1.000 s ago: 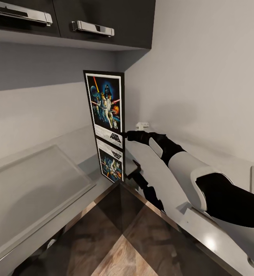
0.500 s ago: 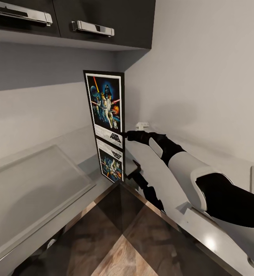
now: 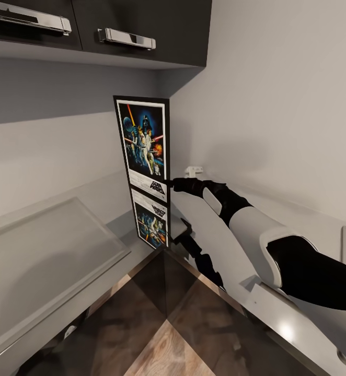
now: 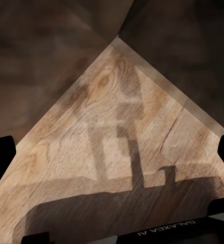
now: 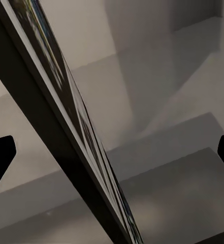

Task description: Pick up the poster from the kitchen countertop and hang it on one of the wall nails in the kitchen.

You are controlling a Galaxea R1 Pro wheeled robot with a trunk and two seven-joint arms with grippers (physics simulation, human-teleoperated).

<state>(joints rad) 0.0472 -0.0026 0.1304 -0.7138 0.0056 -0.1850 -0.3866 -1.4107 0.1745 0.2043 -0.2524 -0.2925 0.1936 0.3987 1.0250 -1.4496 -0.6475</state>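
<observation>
The head view looks forward and down into a kitchen corner, taking in the pale grey table (image 3: 47, 250), the upright poster (image 3: 143, 145) and the right arm (image 3: 256, 235) reaching toward it. The right wrist view sits very close to the poster (image 5: 56, 101), seeing its dark frame edge-on as a slanting band, with the table (image 5: 183, 173) behind; these two views share poster and table. The left wrist view faces down at the wood-plank floor (image 4: 112, 132).

The poster (image 3: 143, 148) stands upright on the countertop (image 3: 53, 250) in the corner, under the cupboards (image 3: 141, 31); my right gripper (image 3: 172, 184) seems to touch its right edge.
</observation>
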